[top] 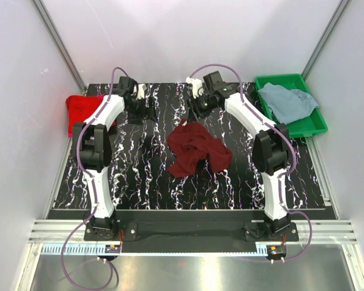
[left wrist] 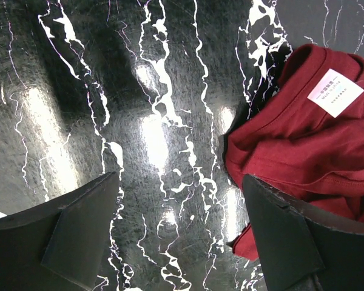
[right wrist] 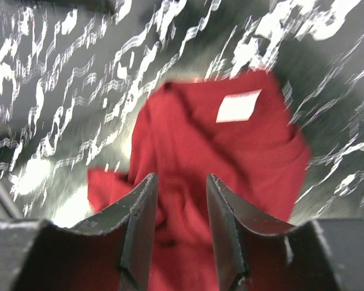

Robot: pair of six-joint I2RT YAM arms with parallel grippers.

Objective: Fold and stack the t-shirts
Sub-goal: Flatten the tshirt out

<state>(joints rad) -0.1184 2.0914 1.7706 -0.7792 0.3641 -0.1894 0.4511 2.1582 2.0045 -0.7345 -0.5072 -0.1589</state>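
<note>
Progress, overhead view: nothing folded, nothing stacked. Crumpled dark maroon cloth t-shirt [top: 197,148] lies in the middle of the black marbled table [top: 139,176]. Bright red cloth t-shirt [top: 85,110] is bunched at the far left edge. Dusty grey-blue cloth t-shirt [top: 286,102] is heaped in the green plastic tray [top: 307,128], far right. No pink shirt seen.

Left wrist view: my left gripper [left wrist: 185,242] stands wide apart and empty, maroon shirt to its right.

Right wrist view, blurred: my right gripper [right wrist: 181,221] has its fingers parted above the maroon shirt, clamping nothing.
</note>
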